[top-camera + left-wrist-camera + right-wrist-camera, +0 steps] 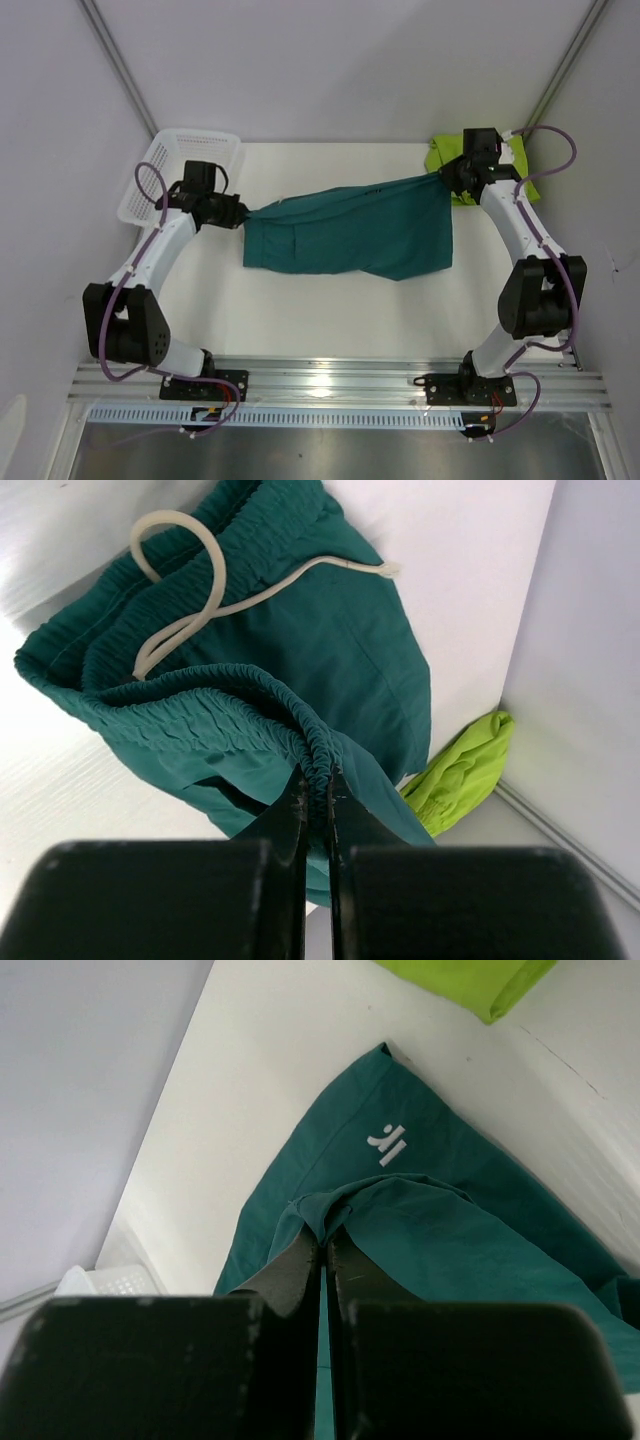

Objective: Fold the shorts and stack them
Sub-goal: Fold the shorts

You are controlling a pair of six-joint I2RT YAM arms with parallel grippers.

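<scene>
I had the teal shorts (350,235) stretched across the middle of the table (320,320) with both grippers closed tight on them. The left gripper (238,212), at nine o'clock, pinched the gathered waistband. The right gripper (445,178), at two o'clock, pinched a fold at the leg end. I judged this tension would let the cloth lie flat for folding. The green shorts (440,155) lay bunched at one o'clock and a basket (180,160) sat at ten o'clock.

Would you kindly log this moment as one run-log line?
left gripper: jaws shut on teal shorts waistband | right gripper: jaws shut on leg hem | lime shorts: far right corner
</scene>
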